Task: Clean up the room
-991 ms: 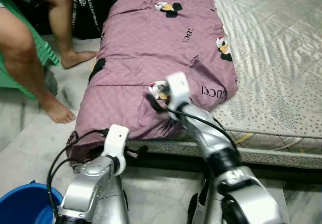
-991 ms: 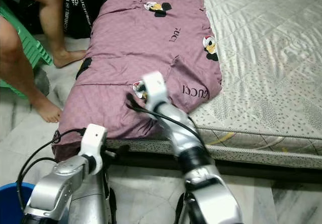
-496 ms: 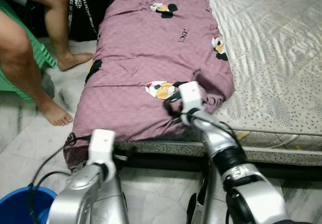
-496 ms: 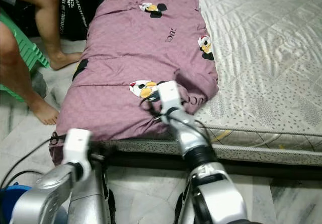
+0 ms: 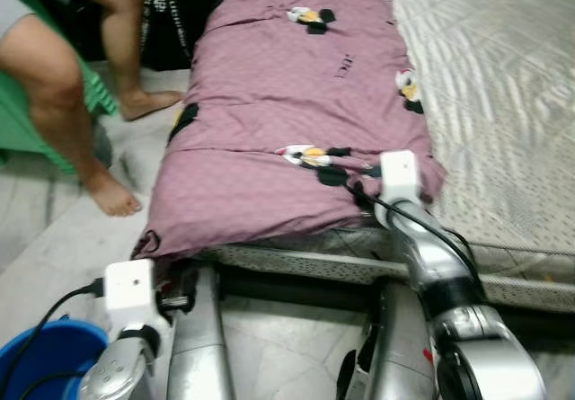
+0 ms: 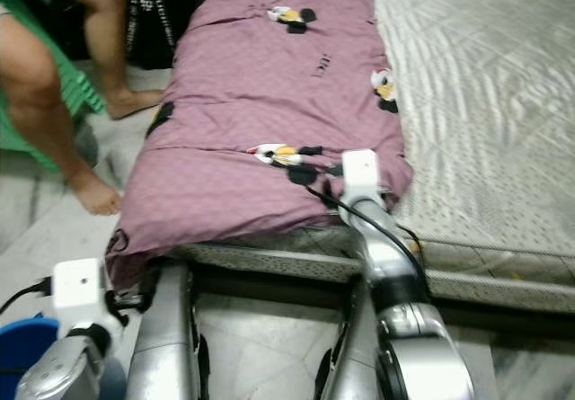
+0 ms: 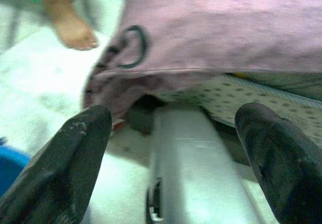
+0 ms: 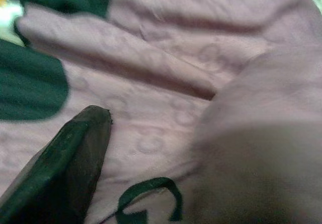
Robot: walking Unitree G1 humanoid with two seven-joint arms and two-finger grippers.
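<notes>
A purple blanket (image 5: 296,103) with cartoon prints lies along the left side of the mattress (image 5: 503,85). Its near corner (image 7: 115,83) hangs over the bed's edge toward the floor. My right gripper (image 5: 349,180) rests on the blanket's near right part. One black finger (image 8: 65,168) shows in the right wrist view, set wide, and a bunched fold (image 8: 256,133) covers the other side. My left gripper (image 7: 171,128) hangs low beside the bed edge, open and holding nothing, facing the hanging corner.
A person's bare legs (image 5: 81,103) and a green chair (image 5: 27,121) are at the left on the marble floor. A blue bucket (image 5: 36,360) stands at the near left. A black bag (image 5: 171,22) sits beside the bed's far left.
My right gripper has slid right across the blanket toward its near right corner. My left arm has risen a little and moved back toward me. The camera has shifted too.
</notes>
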